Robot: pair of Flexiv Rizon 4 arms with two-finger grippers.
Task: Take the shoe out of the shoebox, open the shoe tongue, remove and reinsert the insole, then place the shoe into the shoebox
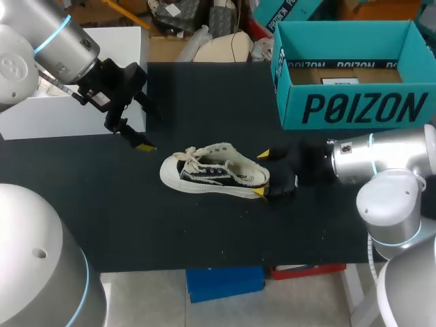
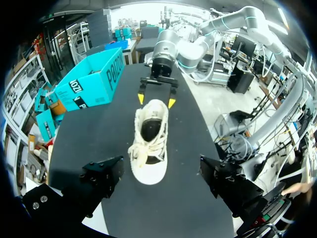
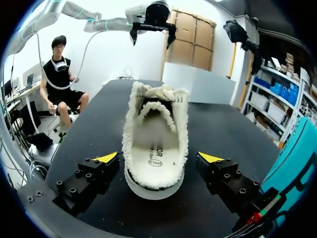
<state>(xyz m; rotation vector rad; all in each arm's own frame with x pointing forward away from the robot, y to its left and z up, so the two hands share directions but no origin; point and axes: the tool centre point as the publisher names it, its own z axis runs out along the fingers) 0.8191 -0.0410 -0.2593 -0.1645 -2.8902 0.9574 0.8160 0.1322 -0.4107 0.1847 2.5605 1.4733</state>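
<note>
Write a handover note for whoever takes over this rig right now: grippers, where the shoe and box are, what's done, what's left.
Left gripper: open, holding nothing, raised above the table beyond the shoe's toe.
Right gripper: open, fingers either side of the heel, not gripping.
Shoe: on its sole on the table, insole inside.
Shoebox: open, at the table's far right, no shoe in it.
Done: shoe taken out.
Left: putting it back; whether the insole step is done, cannot tell.
</note>
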